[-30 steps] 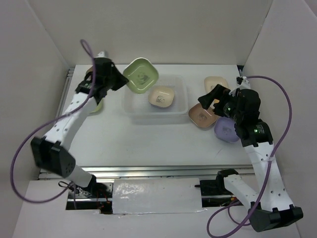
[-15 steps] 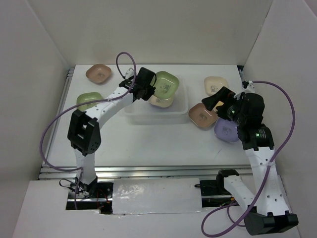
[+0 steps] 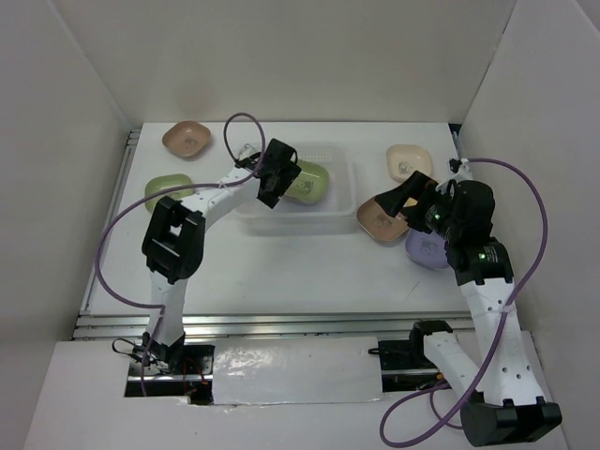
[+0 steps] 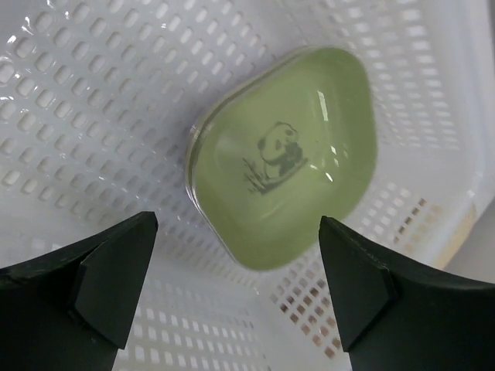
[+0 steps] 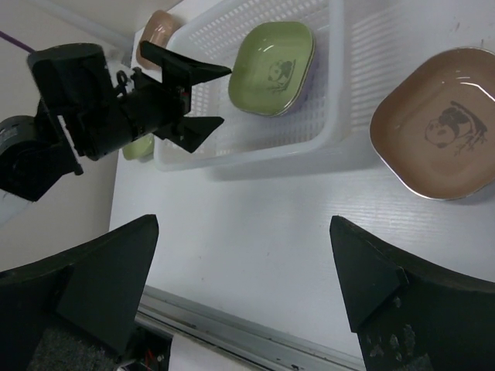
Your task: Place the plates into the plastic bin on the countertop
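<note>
A green plate lies in the clear plastic bin, and a pale rim shows under its left edge. My left gripper hovers open just above it, with nothing between the fingers. On the white countertop right of the bin rests a brownish-pink plate. My right gripper stands open over it, holding nothing. A cream plate and a purple plate lie at the right; the right arm partly hides the purple one.
Left of the bin sit a pink plate and a second green plate. White upright walls close in three sides. A metal rail runs along the near edge. The left arm's cable loops above the bin.
My left arm swung right with the green plate, set it on the cream plate in the bin and opened. The right arm barely shifted.
</note>
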Robot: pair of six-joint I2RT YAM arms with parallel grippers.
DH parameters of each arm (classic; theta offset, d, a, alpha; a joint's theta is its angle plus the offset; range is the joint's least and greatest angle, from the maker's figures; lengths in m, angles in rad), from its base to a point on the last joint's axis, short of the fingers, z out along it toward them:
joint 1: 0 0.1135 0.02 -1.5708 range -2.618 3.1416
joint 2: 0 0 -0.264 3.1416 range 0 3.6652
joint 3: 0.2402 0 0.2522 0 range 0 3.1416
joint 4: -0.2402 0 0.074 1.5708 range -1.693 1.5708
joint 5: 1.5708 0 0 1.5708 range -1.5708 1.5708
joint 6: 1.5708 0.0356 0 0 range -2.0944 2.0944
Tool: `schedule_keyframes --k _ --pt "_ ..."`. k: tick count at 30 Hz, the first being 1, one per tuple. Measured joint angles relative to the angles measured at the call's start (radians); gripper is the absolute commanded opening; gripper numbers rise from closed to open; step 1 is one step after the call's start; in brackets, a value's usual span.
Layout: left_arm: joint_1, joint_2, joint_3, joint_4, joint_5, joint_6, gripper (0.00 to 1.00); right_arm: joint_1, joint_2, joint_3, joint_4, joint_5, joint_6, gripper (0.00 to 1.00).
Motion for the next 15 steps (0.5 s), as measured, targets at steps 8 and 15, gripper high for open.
schedule_keyframes --k 8,15 --pt "-0.036 -0.375 -0.111 0.005 -0.083 0.129 0.99 0.0 0.018 -0.005 0.034 -0.042 -0.003 1.0" --pt "0.397 -0.695 -0.261 -0.015 -0.062 0.249 0.99 0.005 0.019 -0.047 0.066 -0.074 -0.002 1.0"
